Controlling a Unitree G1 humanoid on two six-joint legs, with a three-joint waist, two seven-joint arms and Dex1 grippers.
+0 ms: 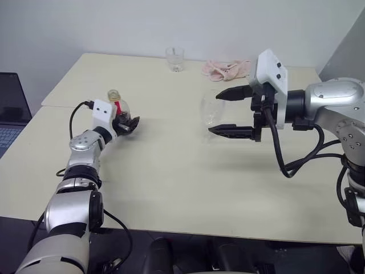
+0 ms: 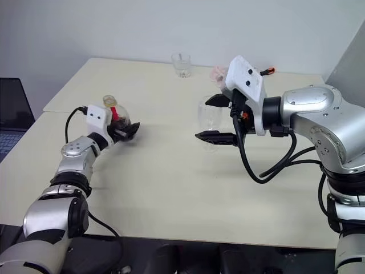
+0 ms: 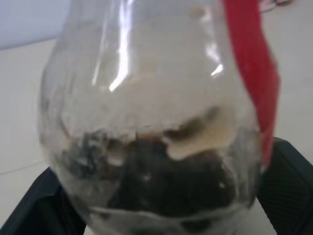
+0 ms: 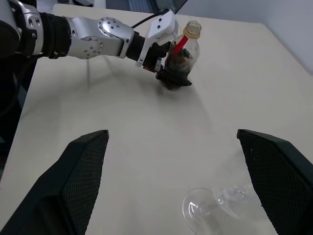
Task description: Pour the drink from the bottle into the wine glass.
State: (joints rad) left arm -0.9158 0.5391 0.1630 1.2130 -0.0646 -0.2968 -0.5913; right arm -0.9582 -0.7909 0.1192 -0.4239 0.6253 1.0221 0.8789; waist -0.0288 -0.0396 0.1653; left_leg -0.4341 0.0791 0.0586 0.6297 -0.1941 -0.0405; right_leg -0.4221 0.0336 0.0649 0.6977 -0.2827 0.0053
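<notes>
A: Clear plastic bottle, squat and bulbous, open mouth with a yellowish neck ring, red label strip down the neck. It stands upright on the beige table, toward its left side. Dark brown drink fills only the bottom of the body, with a pale patch across its top.

B: Left arm pose?

A: Reaching forward, roughly level, with the left gripper at the bottle's base. Black fingers sit on either side of the body, spread about as wide as the bottle. Whether they press the plastic I cannot tell; contact points are hidden behind the body.

B: The wine glass?

A: Wine glass is near mid-table, well apart from the bottle. The right gripper is held above the table at the glass, pointing across toward the left, one finger above the other, jaws spread wide. The glass appears between them; a grip cannot be confirmed. In the right wrist view the glass lies across the frame, foot nearest, its bowl cut off.

B: Background?

A: Short clear tumbler and crumpled pink cloth at the far edge, laptop off to the left.
</notes>
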